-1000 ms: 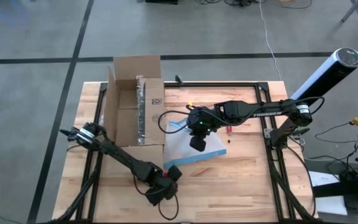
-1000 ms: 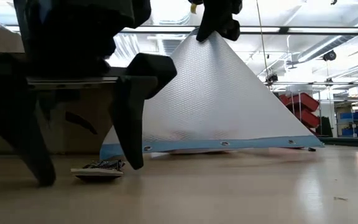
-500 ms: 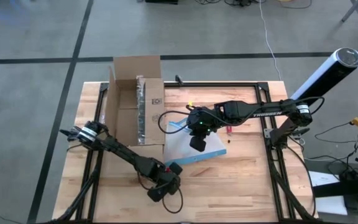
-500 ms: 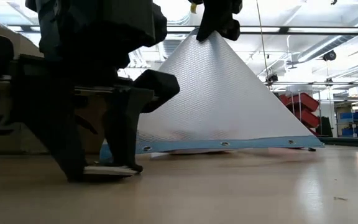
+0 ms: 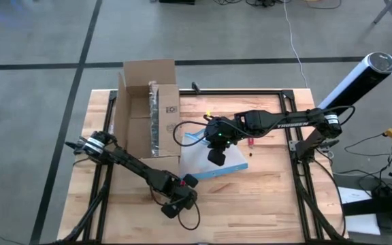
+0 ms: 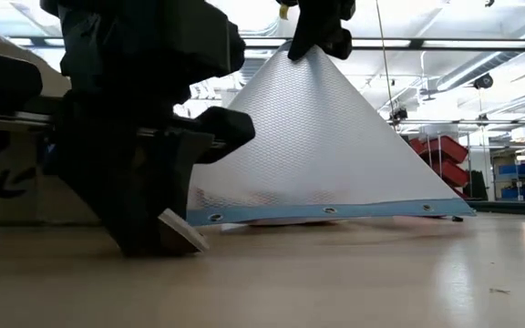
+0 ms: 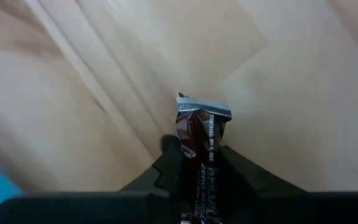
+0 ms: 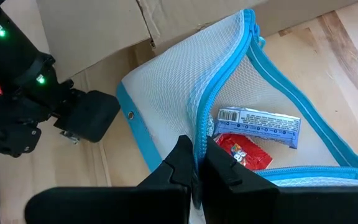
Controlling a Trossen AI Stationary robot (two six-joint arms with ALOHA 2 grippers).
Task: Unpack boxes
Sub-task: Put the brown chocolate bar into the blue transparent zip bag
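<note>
An open cardboard box point(image 5: 146, 112) sits at the table's point(image 5: 271, 204) far left. Beside it, the right gripper point(image 5: 216, 154) pinches the mesh pouch's point(image 5: 213, 163) rim, lifting it. Well in front of the box, the left gripper point(image 5: 174, 206) clamps a dark snack wrapper point(image 7: 201, 134).

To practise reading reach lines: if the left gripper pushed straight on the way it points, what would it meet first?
Probably the table: the left gripper, jaws shut on a wrapped bar, points down at bare wood. Depth is unclear.
</note>
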